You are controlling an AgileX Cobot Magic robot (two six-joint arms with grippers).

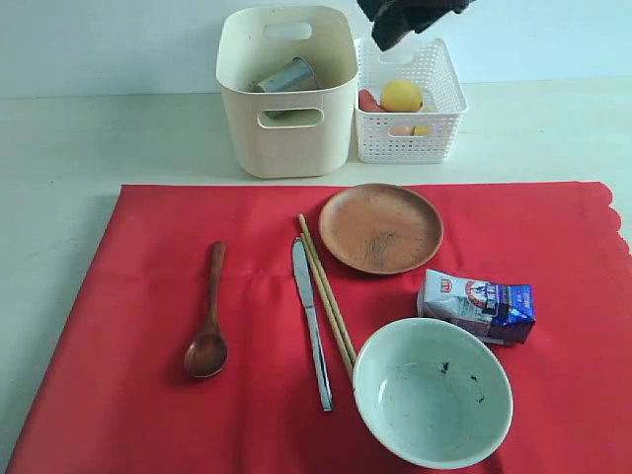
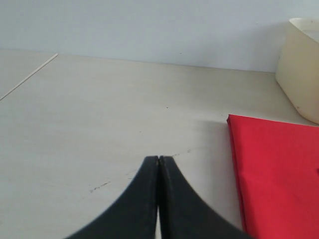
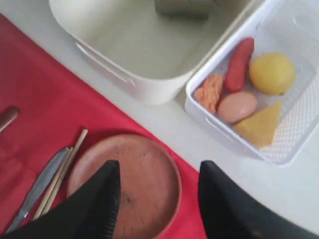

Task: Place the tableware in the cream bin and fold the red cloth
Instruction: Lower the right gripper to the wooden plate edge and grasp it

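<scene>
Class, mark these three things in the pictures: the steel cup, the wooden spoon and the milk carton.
steel cup [image 1: 286, 76], exterior view, on its shiny side wall.
wooden spoon [image 1: 206, 353], exterior view, on its bowl.
milk carton [image 1: 479, 306], exterior view, on its printed face.

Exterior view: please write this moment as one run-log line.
cup in cream bin | plate, spoon, knife, chopsticks, bowl on red cloth | right gripper open, empty | left gripper shut

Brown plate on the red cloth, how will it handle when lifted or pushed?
The round brown plate looks wooden and rigid, so probably light and sturdy. Its low rim lies flat, likely awkward to pinch. Pushed, it may wrinkle the red cloth beneath.
</scene>
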